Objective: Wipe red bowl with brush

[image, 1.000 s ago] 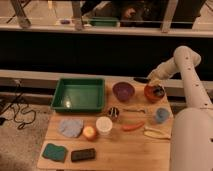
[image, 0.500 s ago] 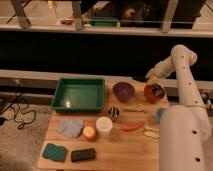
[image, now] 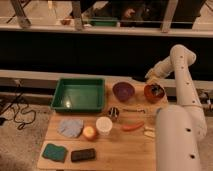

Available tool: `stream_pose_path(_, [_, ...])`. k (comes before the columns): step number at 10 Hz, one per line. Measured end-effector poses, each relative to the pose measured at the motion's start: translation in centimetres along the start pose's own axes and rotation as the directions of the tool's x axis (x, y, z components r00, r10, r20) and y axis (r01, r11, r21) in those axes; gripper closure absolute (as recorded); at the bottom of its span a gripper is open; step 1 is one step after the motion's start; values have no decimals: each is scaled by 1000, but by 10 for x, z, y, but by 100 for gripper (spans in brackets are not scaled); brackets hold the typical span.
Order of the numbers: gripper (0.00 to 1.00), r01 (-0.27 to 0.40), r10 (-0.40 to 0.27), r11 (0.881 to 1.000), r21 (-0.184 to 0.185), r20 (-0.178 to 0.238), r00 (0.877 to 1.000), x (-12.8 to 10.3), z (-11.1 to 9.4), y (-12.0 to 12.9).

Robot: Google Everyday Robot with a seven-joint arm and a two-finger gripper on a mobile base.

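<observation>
Gripper (image: 152, 81) above red bowl (image: 149, 96), brush (image: 158, 90) inside

The robot's single white arm (image: 186, 87) rises from a broad white body segment (image: 176, 142) that stands below and to the view's right of the gripper (image: 156, 89). A long upright link climbs well above the gripper to a rounded elbow (image: 181, 54), the highest joint. From there a shorter link slopes down toward the view's left to the wrist (image: 155, 75), which sits directly over the gripper. The gripper hangs low at the arm's end, pointing downward.
</observation>
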Motion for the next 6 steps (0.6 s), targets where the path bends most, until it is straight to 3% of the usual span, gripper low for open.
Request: stream_pose_path(6, [100,1,-1,1000,2,0,1000,-1,0,-1])
